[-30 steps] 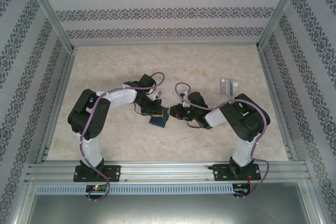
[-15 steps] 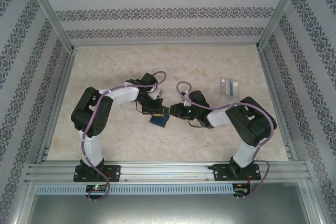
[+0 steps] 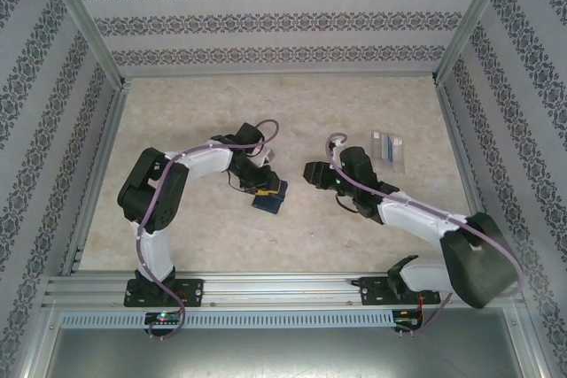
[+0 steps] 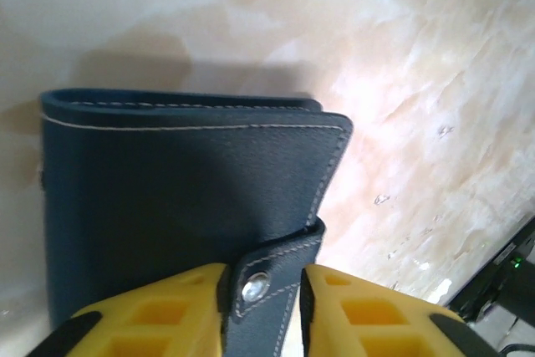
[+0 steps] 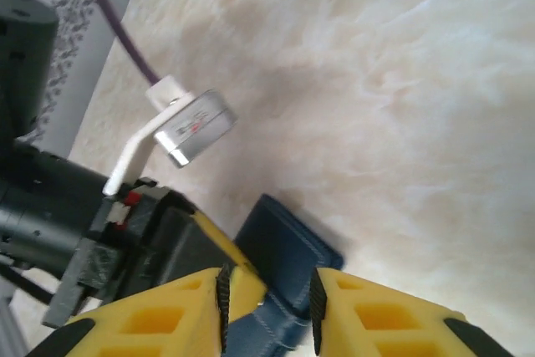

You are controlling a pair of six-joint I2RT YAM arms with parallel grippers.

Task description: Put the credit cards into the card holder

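Observation:
The card holder [image 3: 271, 198] is a dark navy wallet, folded closed and lying flat on the table. In the left wrist view the card holder [image 4: 192, 198] has its snap tab [image 4: 266, 283] fastened over the edge. My left gripper [image 4: 263, 277] is open, and the tab lies between its yellow fingers with a thin gap on the right side. My right gripper [image 3: 310, 173] stands open a short way right of the wallet, with nothing between its fingers. Past the right gripper [image 5: 267, 286] I see the card holder [image 5: 288, 257]. The credit cards are hidden.
A clear plastic box [image 3: 387, 146] stands at the back right, beyond the right arm. Aluminium frame rails [image 3: 266, 288] and patterned walls enclose the table. The left arm's wrist camera [image 5: 196, 127] sits just behind the wallet.
The right gripper has opened and drawn back to the right, away from the wallet, with its arm rising. The left jaws have opened off the snap tab. The wallet has not moved.

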